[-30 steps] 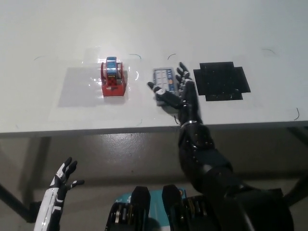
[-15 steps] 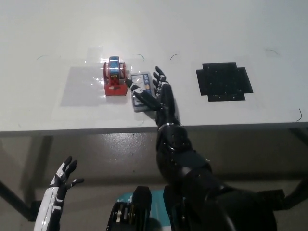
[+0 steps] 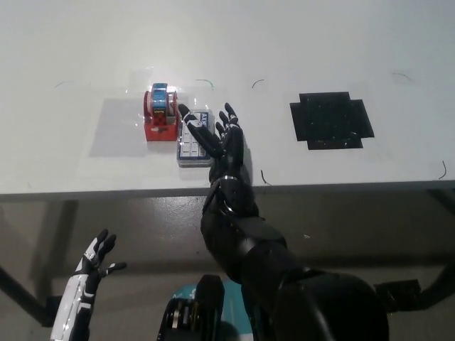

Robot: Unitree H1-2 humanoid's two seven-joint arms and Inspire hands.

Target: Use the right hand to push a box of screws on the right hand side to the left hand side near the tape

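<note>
The black right hand (image 3: pixel 219 138) is held open on its edge at the tabletop (image 3: pixel 341 42), grasping nothing, its fingers fanned toward the far-left. It presses against the right long side of the box of screws (image 3: pixel 190 141), with one finger laid across the box's far end and the palm just off its near-right corner. So the box lies directly to the left of the hand, on the side the push must go.

The box is a small grey tray with a grid of compartments, and its long axis runs near-to-far, roughly square to a leftward shove. Its left edge sits just beside the red tape dispenser (image 3: pixel 161 114), either touching the red base or a hair apart; the view does not settle which. The dispenser stands a little farther back than the box, so the box's far-left corner is the part closest to it.

Judging from that, the box is already near the tape and the push looks almost or entirely finished. Any more leftward travel would likely shove the dispenser along or twist the box around its far corner.

To the right, well apart from the hand, a black cross-shaped mat (image 3: pixel 331 119) lies flat on the tabletop.

The white left hand (image 3: pixel 94 261) rests far below the tabletop's near edge at the lower left, fingers apart and empty, much farther from the box than the right hand.
</note>
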